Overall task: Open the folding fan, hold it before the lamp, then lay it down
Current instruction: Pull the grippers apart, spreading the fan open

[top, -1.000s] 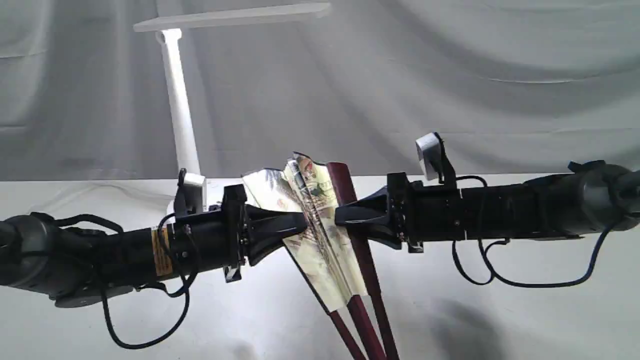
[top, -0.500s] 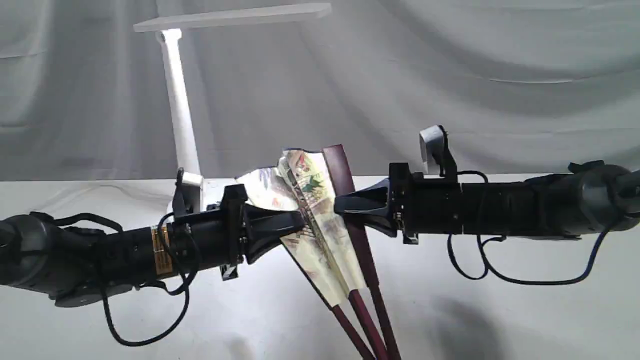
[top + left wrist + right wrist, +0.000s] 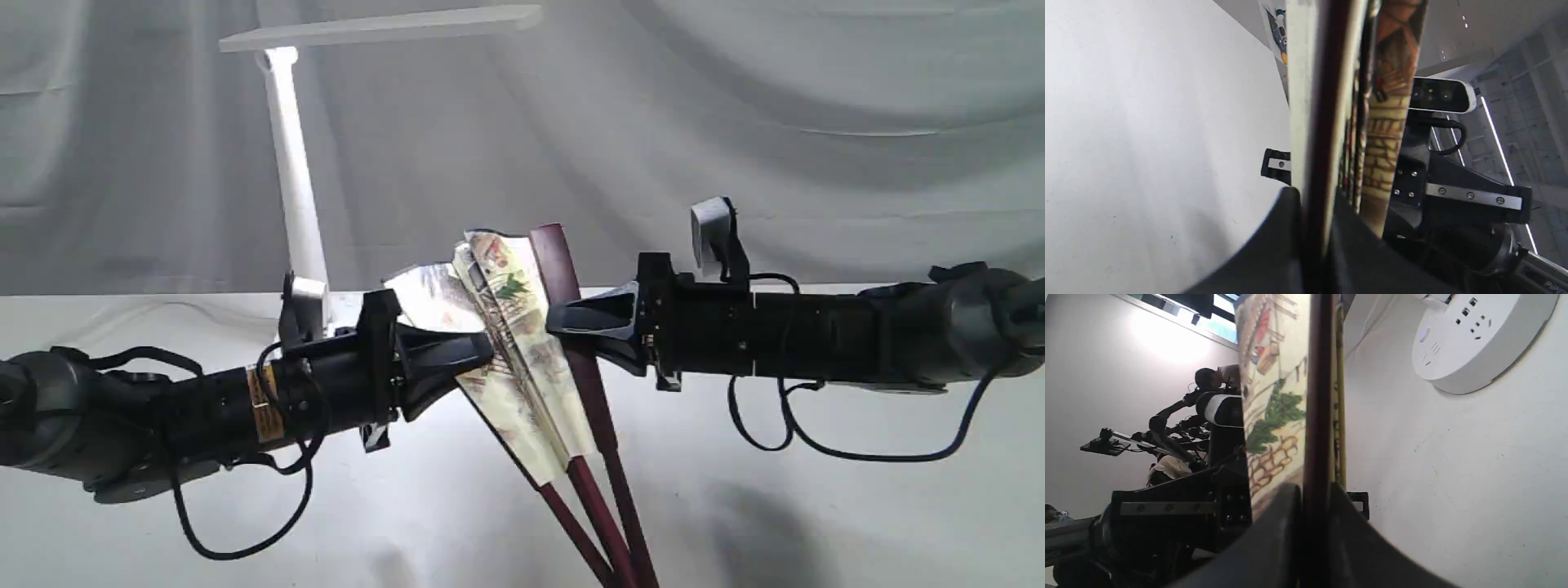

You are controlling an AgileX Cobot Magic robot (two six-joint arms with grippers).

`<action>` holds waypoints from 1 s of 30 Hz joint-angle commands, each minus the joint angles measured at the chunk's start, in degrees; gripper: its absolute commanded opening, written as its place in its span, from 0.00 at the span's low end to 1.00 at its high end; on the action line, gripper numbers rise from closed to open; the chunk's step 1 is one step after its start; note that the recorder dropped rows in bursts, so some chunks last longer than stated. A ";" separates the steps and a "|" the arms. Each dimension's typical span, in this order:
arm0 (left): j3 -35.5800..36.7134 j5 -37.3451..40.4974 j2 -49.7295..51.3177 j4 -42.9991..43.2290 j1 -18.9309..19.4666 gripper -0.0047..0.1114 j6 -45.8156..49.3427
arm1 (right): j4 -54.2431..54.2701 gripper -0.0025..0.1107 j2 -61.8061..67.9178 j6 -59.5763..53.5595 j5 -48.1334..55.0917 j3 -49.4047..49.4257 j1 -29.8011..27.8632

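Closest to me, the cream pleated paper folding fan with dark maroon wooden ribs is only partly spread. It's held tilted over the white table, and you can see painted houses and green trees on it. The black left gripper is pinched tight on one guard and the black right gripper is clamped on the other. There's a yellow label on the left arm, too small to read. The white plastic lamp stands behind.
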 commanded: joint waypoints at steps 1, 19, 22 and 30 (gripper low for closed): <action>-0.21 -0.81 -0.47 -1.48 -0.23 0.04 -3.10 | -0.42 0.02 -0.32 0.39 -0.61 -0.30 0.01; -1.89 4.16 -0.03 -3.85 -2.44 0.04 -7.03 | -4.64 0.02 -0.32 9.44 -0.61 1.97 -5.79; -4.51 3.85 1.46 -2.54 -4.01 0.04 -8.80 | -5.11 0.02 -0.32 9.04 -0.61 2.08 -5.79; -5.18 3.74 4.28 -7.28 -4.77 0.04 -10.40 | -7.27 0.02 -0.32 9.43 -0.61 2.08 -9.75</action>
